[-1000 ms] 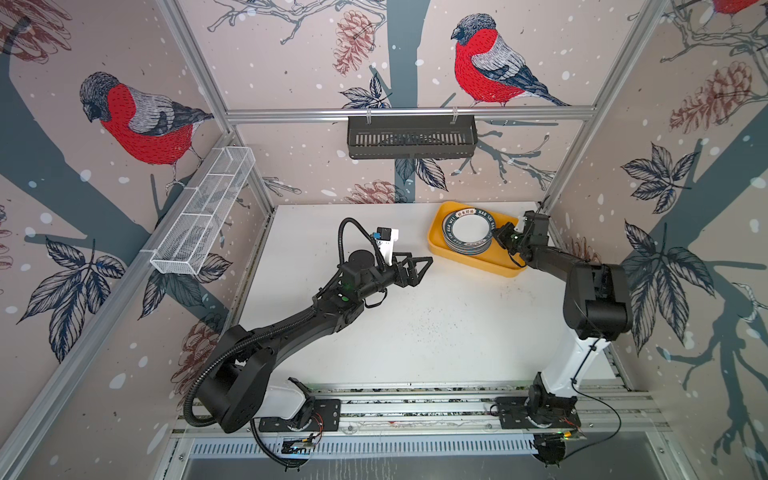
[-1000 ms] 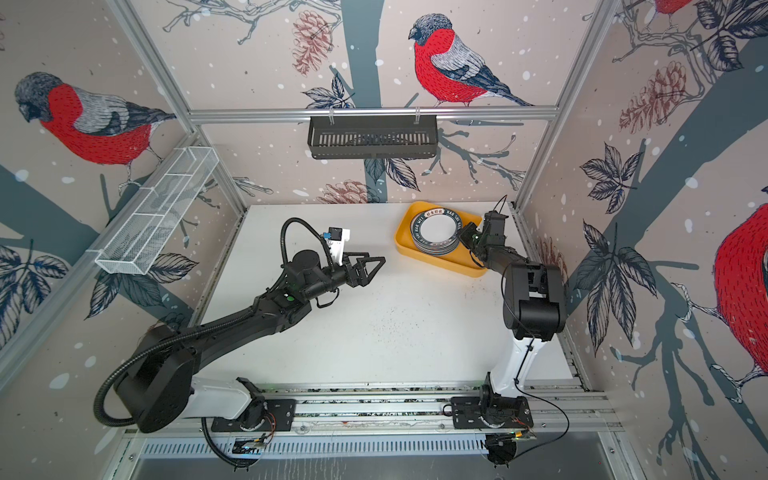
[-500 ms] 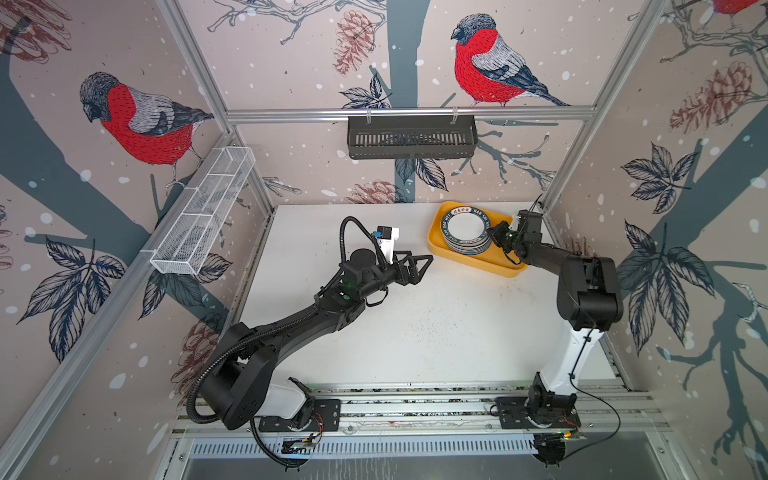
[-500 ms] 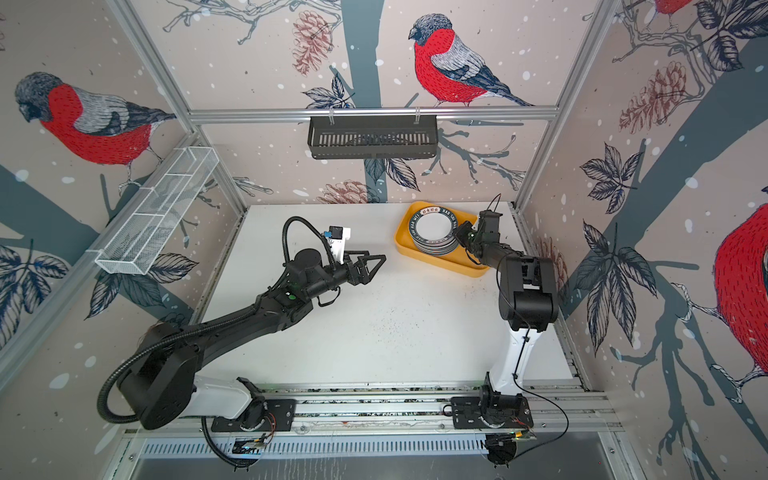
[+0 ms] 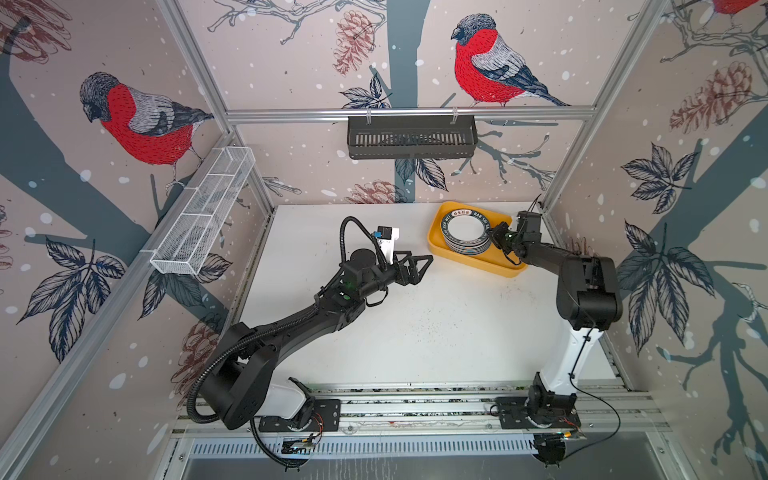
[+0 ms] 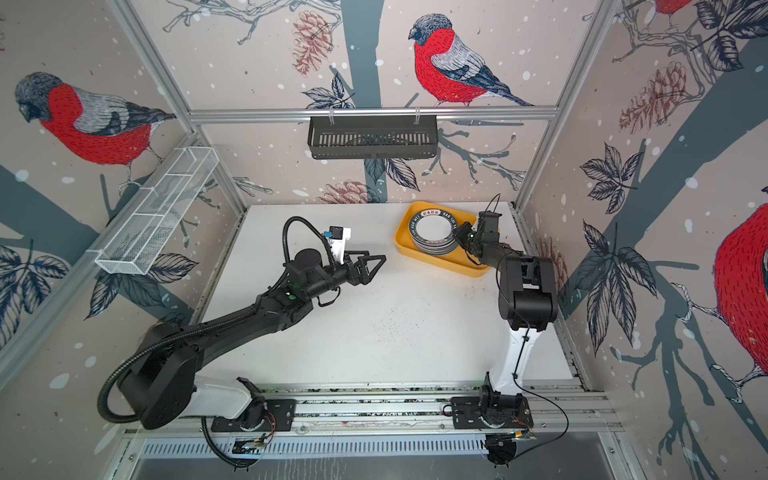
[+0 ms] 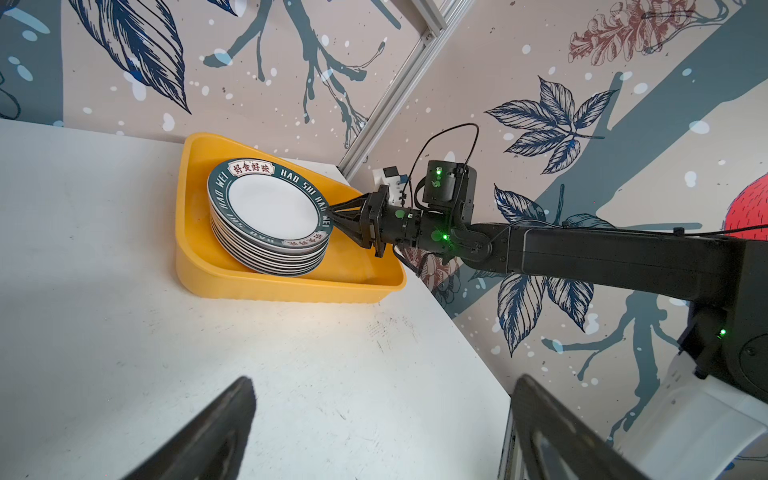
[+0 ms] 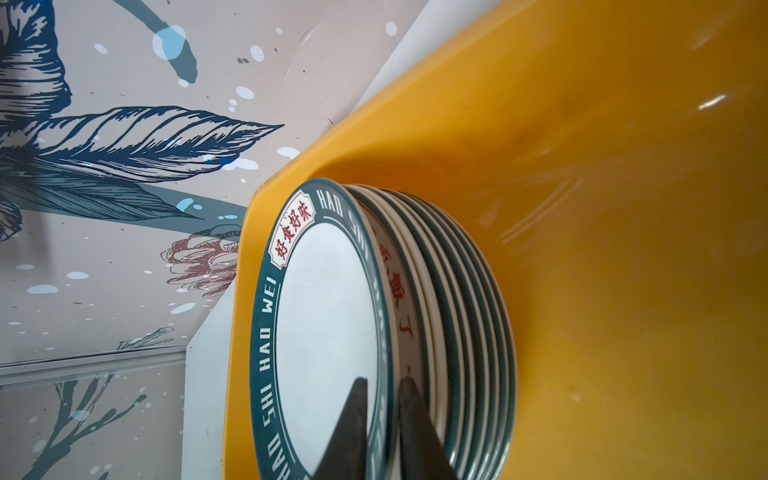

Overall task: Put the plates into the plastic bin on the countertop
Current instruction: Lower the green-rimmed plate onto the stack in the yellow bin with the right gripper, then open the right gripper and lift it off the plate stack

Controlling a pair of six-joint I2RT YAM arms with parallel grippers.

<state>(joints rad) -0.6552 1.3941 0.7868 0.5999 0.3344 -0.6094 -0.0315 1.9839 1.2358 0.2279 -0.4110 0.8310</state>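
- The top plate (image 7: 270,208) is showing a white centre and a dark teal rim with white lettering and red characters on cream panels.
- The plastic bin (image 7: 199,266) is showing plain orange-yellow.
- The countertop (image 5: 436,332) is showing white, speckled dark.
- The basket (image 5: 411,137) is showing black; the mesh rack (image 5: 203,212), white.

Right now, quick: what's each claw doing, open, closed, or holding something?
Left gripper: open, holding nothing.
Right gripper: jaws astride the rim of the top plate; whether it grips cannot be told.
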